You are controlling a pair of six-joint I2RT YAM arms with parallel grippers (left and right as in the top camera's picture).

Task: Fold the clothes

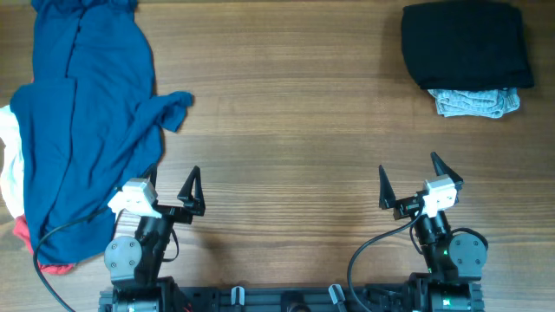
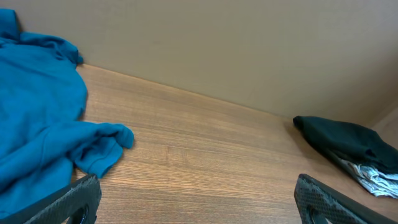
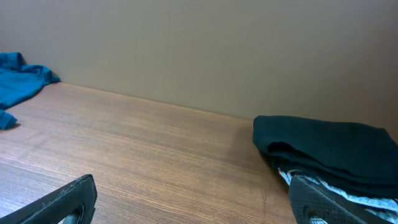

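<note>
Overhead, left fingers (image 1: pixel 191 187) and right fingers (image 1: pixel 383 187) stand spread. Blue garment (image 1: pixel 82 121) lies just beside the left, black garment (image 1: pixel 466 43) well apart.

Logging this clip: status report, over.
Left claw and right claw open, empty. Blue garment unfolded, left side. Black garment folded far right, atop pale denim. No obstruction seen.

I get overhead straight down on brown wooden table (image 1: pixel 286 130). My wrist views sit low, face plain beige wall (image 3: pixel 186 50); all three share folded black fabric garment (image 3: pixel 323 146).
</note>
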